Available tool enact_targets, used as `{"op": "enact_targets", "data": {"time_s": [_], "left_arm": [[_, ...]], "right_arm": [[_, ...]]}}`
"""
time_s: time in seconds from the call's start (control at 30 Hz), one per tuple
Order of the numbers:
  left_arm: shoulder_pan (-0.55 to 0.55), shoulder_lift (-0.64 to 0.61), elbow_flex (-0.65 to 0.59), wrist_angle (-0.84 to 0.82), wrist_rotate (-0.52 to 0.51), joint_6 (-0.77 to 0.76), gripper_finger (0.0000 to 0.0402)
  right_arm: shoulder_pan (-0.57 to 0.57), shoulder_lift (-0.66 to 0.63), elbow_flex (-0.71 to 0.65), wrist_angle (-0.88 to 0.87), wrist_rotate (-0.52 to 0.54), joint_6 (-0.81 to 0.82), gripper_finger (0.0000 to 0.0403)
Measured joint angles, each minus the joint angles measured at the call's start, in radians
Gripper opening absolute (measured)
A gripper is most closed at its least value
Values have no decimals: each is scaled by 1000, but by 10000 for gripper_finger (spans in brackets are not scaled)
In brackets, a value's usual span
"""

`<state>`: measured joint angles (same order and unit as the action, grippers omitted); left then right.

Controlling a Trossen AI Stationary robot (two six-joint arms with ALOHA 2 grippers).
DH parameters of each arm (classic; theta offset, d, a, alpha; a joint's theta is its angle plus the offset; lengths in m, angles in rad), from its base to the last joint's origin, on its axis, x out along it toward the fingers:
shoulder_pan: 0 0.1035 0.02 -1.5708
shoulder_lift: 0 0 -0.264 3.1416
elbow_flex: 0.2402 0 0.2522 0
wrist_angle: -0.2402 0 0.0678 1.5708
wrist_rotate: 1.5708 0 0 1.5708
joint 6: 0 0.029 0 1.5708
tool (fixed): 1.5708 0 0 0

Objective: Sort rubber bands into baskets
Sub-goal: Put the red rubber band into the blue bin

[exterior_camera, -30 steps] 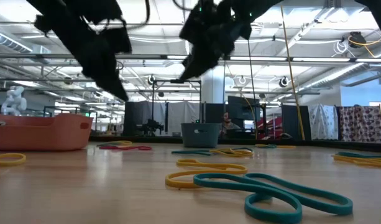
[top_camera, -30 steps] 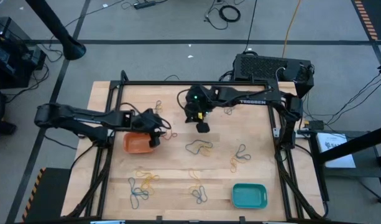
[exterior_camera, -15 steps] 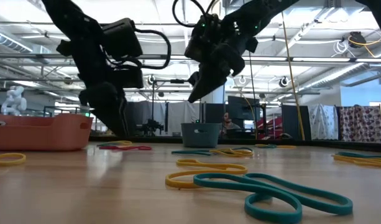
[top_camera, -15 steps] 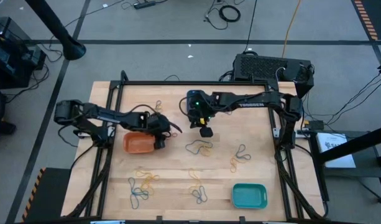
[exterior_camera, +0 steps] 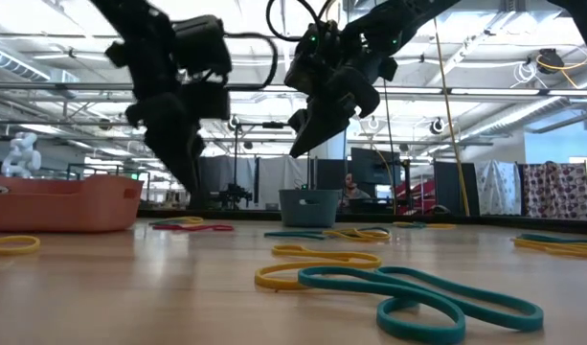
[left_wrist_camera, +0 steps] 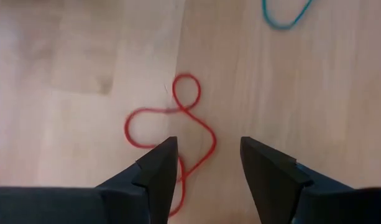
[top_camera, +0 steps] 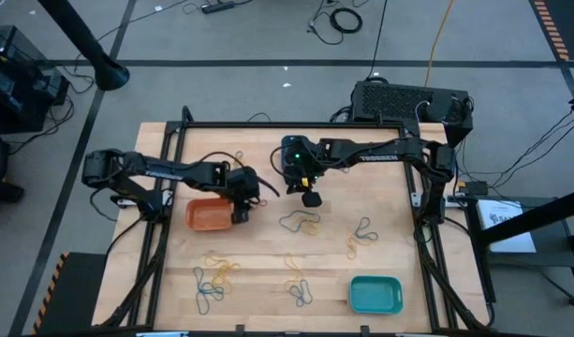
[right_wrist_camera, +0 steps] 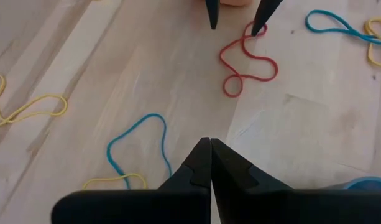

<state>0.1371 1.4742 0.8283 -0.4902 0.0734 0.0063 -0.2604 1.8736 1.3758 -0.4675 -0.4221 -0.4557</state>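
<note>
Left tool (left_wrist_camera: 206,158) spread over a looping red rubber band (left_wrist_camera: 178,124); right tool (right_wrist_camera: 210,155) clenched empty.

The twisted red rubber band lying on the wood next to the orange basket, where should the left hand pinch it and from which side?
Pinch the thin twisted red rubber band at its narrow crossing, where the strands bunch, coming straight down from above. It lies flat on the wooden table, so no side offers an edge. The open left hand already straddles its lower loop; the crossing is probably the surer hold.
</note>
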Motion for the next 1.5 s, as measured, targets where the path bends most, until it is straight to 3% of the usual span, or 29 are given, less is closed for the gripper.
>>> {"op": "enact_targets", "data": {"time_s": [0.23, 0.5, 0.73, 0.9, 1.13, 1.37, 1.5], "left_arm": [[7, 69, 108, -193, -21, 0, 183], [7, 279, 208, -302, -27, 26, 183], [7, 356, 260, -338, -41, 46, 182], [5, 362, 266, -348, -66, 63, 150], [3, 363, 269, -358, -82, 84, 15], [-68, 274, 298, -355, -207, 108, 4], [-108, 153, 297, -363, -252, 107, 3]], "right_arm": [[0, 0, 0, -12, 0, -1, 0], [0, 0, 0, -25, 0, -19, 0], [0, 0, 0, -39, 0, -28, 0], [0, 0, 0, -37, -3, -35, 0], [0, 0, 0, -39, -4, -35, 0], [-12, -11, 0, -93, -85, -126, 0], [-37, -30, 1, -3, -103, -100, 0]]}}
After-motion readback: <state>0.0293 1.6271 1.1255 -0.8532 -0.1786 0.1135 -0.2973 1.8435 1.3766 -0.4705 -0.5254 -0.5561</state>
